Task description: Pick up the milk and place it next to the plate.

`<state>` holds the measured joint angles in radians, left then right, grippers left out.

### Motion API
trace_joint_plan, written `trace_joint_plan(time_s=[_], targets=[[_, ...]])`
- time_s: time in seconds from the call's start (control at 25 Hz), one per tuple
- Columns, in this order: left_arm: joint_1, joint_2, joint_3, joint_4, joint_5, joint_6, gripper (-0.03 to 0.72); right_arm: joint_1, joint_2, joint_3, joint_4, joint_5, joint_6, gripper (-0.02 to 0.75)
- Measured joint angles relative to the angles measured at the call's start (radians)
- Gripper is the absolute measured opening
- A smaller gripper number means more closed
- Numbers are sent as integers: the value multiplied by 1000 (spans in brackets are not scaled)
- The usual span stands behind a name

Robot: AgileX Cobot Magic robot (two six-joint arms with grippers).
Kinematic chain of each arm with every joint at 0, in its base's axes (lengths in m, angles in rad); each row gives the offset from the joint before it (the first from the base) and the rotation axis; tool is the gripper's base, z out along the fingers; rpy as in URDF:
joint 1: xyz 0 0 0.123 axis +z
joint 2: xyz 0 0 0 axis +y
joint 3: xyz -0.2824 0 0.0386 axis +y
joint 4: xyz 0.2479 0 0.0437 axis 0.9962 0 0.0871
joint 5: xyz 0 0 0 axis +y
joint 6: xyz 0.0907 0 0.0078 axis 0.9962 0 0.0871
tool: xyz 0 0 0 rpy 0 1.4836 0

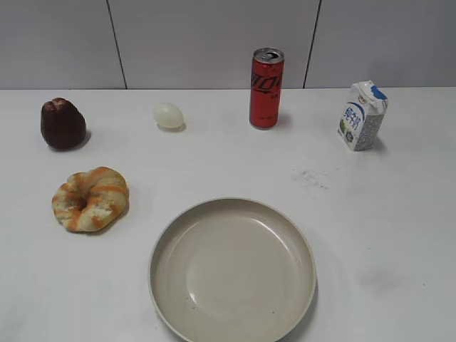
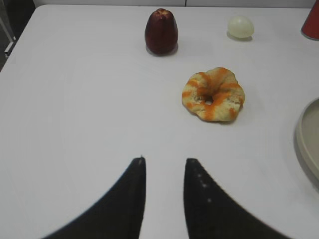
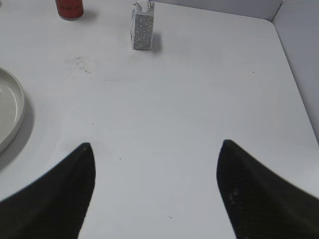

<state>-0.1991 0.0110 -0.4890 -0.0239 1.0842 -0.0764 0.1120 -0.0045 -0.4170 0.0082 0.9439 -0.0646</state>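
Note:
The milk (image 1: pixel 362 115) is a small white carton with blue print, upright at the back right of the table; it also shows at the top of the right wrist view (image 3: pixel 142 26). The plate (image 1: pixel 232 269) is a large beige dish at the front centre; its rim shows in the left wrist view (image 2: pixel 308 144) and the right wrist view (image 3: pixel 10 112). My right gripper (image 3: pixel 155 145) is open wide and empty, well short of the milk. My left gripper (image 2: pixel 164 160) is open with a narrow gap, empty, over bare table. Neither gripper shows in the exterior view.
A red soda can (image 1: pixel 266 88) stands left of the milk. A pale egg-shaped thing (image 1: pixel 169 115), a dark red fruit-like thing (image 1: pixel 63 123) and a ring-shaped orange-streaked bread (image 1: pixel 90 199) lie on the left. A wall (image 3: pixel 299 45) borders the table's right side.

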Motion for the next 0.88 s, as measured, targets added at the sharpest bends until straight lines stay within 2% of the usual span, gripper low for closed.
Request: trace_joint_plan(time_s=[0.64, 0.76, 0.88], targets=[[0, 0, 0, 0, 0, 0, 209, 0, 0, 0, 0, -2, 1, 575], [0, 0, 0, 0, 0, 0, 209, 0, 17, -15, -2, -40, 2, 575], [0, 0, 0, 0, 0, 0, 209, 0, 81, -24, -8, -145, 3, 575]])
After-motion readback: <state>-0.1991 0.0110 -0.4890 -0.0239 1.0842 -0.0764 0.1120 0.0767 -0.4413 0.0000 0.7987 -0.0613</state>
